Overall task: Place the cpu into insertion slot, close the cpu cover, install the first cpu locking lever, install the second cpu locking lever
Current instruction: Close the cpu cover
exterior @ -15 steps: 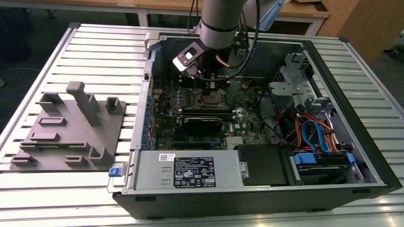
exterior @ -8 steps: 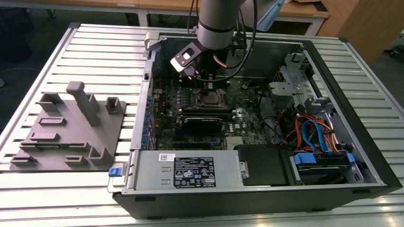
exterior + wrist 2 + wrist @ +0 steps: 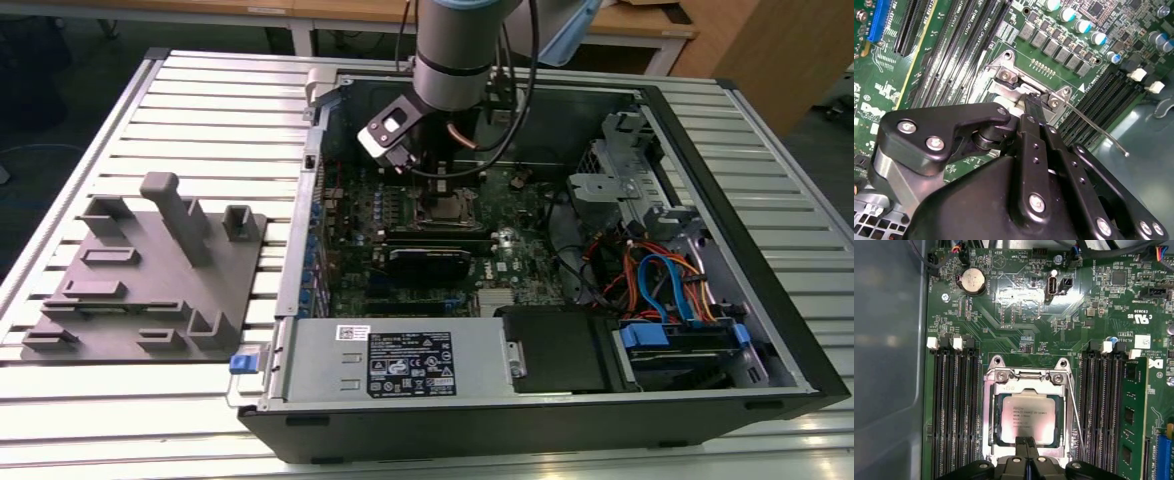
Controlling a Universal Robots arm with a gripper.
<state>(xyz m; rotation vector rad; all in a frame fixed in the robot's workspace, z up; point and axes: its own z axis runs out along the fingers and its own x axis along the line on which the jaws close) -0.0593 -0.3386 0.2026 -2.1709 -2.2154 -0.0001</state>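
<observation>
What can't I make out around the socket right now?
1. Near edge of the cpu cover and the end of the lever: first wrist view, hidden by the hand.
2. The cpu: second wrist view, behind the hand.
3. Whether the lever is latched: exterior view, too small, partly under the arm.

The green motherboard (image 3: 1019, 305) lies directly beneath the pincer (image 3: 1026, 444). Banks of black memory slots (image 3: 951, 410) with white latches run along both sides of the pincer; one bank carries a single green memory module (image 3: 1131, 410). A round coin battery (image 3: 973, 280) sits on the board beyond the pincer tips, well apart. In the exterior view, the open computer case (image 3: 534, 430) surrounds the pincer. The labelled power supply (image 3: 387, 365) lies nearer the camera. Blue and orange cables (image 3: 661, 278) lie to the exterior view's right. A grey block fixture (image 3: 140, 270) stands on the slatted table (image 3: 200, 100), well apart to the exterior view's left.
</observation>
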